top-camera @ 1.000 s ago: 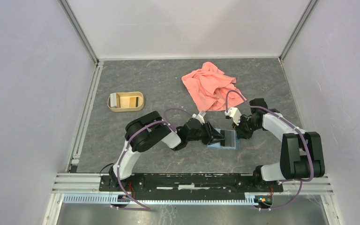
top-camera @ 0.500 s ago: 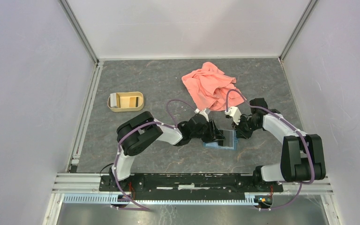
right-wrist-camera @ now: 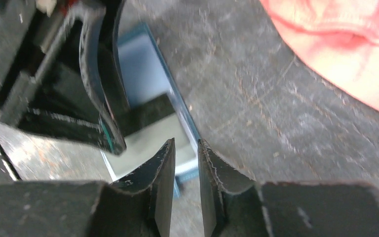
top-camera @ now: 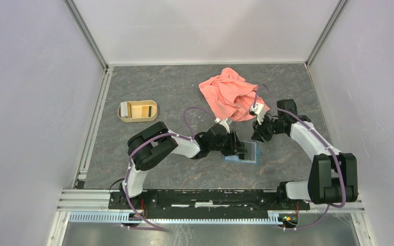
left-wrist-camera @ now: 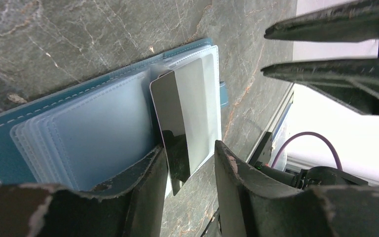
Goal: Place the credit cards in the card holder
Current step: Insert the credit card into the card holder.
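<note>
The teal-blue card holder (top-camera: 253, 157) lies open on the table, its clear sleeves fanned out in the left wrist view (left-wrist-camera: 79, 133). A credit card (left-wrist-camera: 187, 108), dark and glossy from here, lies partly in the sleeves with one corner sticking out. My left gripper (top-camera: 238, 148) is low over the holder. Its jaws (left-wrist-camera: 190, 148) are open, the card's corner leans on one finger, and bare table shows before the other. My right gripper (top-camera: 256, 134) is lifted just behind the holder (right-wrist-camera: 143, 69), its jaws (right-wrist-camera: 186, 144) a narrow gap apart and empty.
A tan oval tray (top-camera: 154, 108) at the left holds an orange-gold card (top-camera: 144, 109) and a grey item. A salmon-pink cloth (top-camera: 231, 95) lies crumpled behind the right gripper and also shows in the right wrist view (right-wrist-camera: 345, 54). White walls enclose the table.
My right gripper has lifted off the card holder and moved back toward the cloth. My left arm swung its elbow left earlier and its gripper stays over the holder.
</note>
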Robot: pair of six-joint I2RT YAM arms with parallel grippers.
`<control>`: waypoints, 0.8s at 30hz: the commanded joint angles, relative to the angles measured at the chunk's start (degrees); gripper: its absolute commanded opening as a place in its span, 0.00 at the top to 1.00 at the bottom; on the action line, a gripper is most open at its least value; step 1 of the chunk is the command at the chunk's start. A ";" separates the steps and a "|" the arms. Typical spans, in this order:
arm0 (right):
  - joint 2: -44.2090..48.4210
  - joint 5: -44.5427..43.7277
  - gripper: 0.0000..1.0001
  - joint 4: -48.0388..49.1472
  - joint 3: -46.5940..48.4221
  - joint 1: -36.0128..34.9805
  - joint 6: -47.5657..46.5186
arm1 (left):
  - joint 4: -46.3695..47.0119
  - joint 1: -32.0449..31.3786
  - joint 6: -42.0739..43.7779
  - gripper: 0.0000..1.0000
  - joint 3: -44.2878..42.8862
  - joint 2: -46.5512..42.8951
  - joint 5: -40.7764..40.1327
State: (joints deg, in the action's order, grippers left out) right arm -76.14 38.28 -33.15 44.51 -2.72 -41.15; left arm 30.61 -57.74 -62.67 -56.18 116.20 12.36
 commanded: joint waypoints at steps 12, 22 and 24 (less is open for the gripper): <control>-16.22 11.03 0.73 13.35 4.90 -5.51 24.47 | 1.62 -0.07 2.92 0.51 2.49 -0.48 -0.36; -17.79 4.93 0.76 8.97 4.01 -9.23 19.52 | 1.41 -0.01 2.38 0.51 1.67 -0.17 -0.51; -17.70 3.48 0.77 7.76 3.83 -9.31 17.73 | 1.09 0.00 2.46 0.51 1.39 -0.10 -0.52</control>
State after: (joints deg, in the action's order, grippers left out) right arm -93.41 45.50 -22.41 48.27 -11.88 -20.29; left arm 33.54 -57.74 -62.70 -54.85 116.20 12.53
